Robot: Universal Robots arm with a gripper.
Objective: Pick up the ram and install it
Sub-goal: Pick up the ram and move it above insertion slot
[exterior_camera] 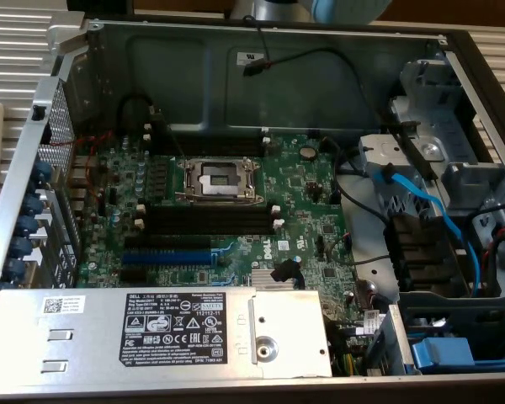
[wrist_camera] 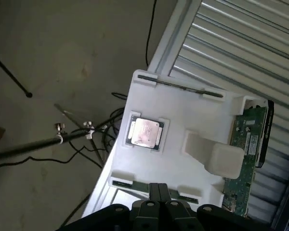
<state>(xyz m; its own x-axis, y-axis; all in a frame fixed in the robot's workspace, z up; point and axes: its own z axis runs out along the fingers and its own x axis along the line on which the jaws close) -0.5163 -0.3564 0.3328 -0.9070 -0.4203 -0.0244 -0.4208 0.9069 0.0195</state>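
Shut gripper (wrist_camera: pixel 159 188), fingers pressed together, nothing seen pinched between. Hovers at the near rim of a white tray (wrist_camera: pixel 183 110), just over a thin green strip (wrist_camera: pixel 137 187) in the rim slot; possibly a stick seen edge-on, hard to tell at this angle.

Further out, a square processor chip (wrist_camera: pixel 144 132) seated in the tray's middle pocket, with a raised white block (wrist_camera: pixel 216 156) beside it. Past the block, an expansion card: dark green, white label showing, lying along the tray's side recess, apart from the fingertips.

The ram is judged light, stiff and thin, yet brittle and easily marred. Best pinched across its thickness along the upper long edge, clear of chips and contact row. Smooth board, so prone to slip or tilt under an off-centre pinch.

In the exterior view, an open computer case (exterior_camera: pixel 261 67) with the motherboard (exterior_camera: pixel 303 181) inside. Long black slots (exterior_camera: pixel 206 220) with white end clips, all vacant, and the blue slot (exterior_camera: pixel 168 257) just beside them, toward the power supply (exterior_camera: pixel 151 332).
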